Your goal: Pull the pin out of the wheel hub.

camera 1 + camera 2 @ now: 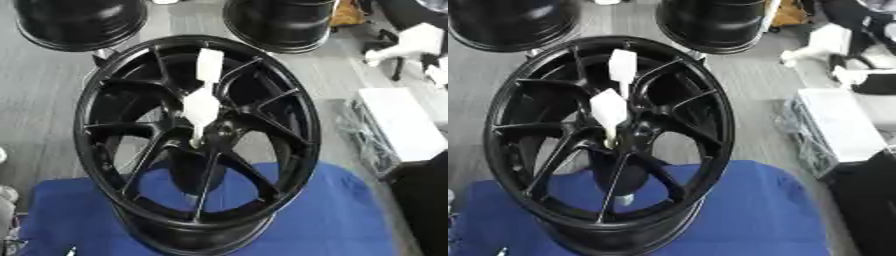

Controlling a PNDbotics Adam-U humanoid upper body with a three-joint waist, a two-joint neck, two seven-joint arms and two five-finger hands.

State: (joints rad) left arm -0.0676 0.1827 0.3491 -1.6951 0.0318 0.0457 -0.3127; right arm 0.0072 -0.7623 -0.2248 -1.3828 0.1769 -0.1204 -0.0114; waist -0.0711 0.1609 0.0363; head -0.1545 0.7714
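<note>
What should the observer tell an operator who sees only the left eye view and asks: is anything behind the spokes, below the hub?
Observer: Yes. In the right eye view a small pale piece shows through the spokes, low in the wheel, well below the white pin. I cannot tell what it is.
Operator: And past the white box on the right?
Observer: A dark item lies just beyond the far end of the white box, at the picture's edge.
</note>
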